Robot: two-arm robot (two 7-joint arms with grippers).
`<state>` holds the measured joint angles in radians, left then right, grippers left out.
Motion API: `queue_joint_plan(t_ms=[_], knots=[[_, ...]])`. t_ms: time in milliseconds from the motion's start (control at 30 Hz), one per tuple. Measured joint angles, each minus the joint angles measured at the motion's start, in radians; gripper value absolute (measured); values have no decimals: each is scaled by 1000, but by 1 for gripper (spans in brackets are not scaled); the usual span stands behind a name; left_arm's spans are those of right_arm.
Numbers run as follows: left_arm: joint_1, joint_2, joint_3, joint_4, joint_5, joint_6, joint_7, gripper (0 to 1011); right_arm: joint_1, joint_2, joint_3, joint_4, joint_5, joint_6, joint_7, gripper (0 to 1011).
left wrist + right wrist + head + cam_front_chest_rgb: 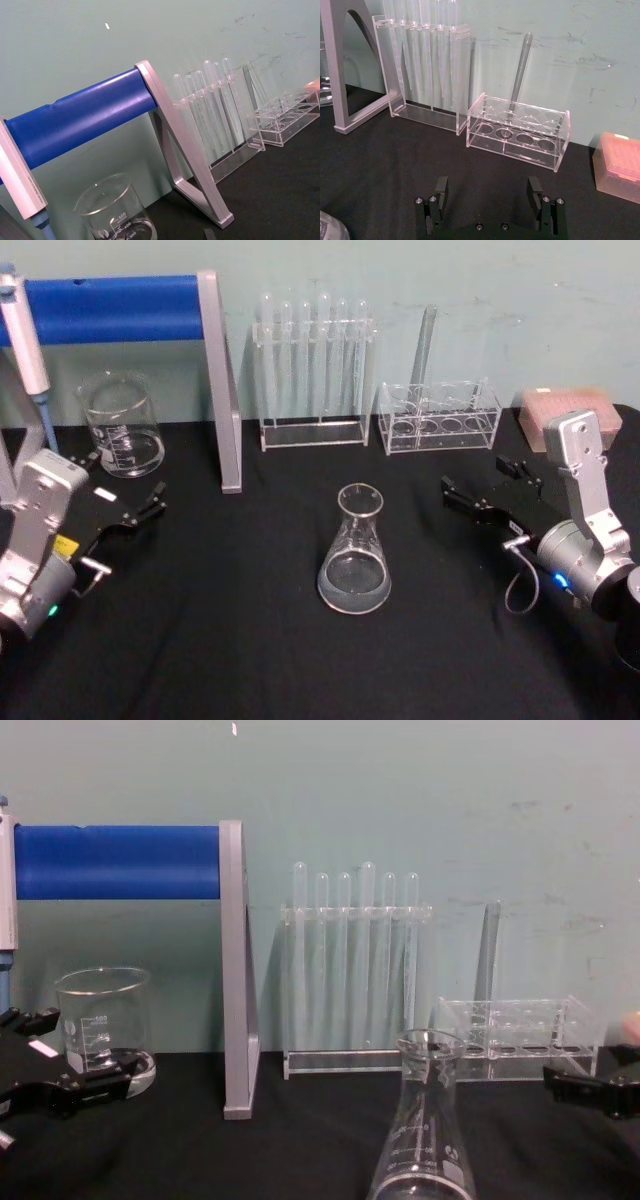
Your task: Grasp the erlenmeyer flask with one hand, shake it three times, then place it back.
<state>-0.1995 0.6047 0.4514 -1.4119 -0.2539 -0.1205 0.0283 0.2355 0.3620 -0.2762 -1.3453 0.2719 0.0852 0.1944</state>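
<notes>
Clear erlenmeyer flask (354, 552) on black table (250, 620); blue bar (110, 308).

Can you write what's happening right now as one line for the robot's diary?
stage: before grasp | flask: upright on table, untouched | left gripper: open, empty | right gripper: open, empty

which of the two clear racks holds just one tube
The low test tube rack on the right, beside the pink tip box: a single tube stands in it. The tall rack to its left holds six.
</notes>
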Motion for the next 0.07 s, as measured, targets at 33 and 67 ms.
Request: queue_joint_plan(t_ms=[33, 67], knots=[[0, 0, 0, 0, 0, 0, 0, 1001, 0, 0, 0, 0, 0, 0, 0, 1002], [0, 0, 0, 0, 0, 0, 0, 1001, 0, 0, 0, 0, 0, 0, 0, 1003]])
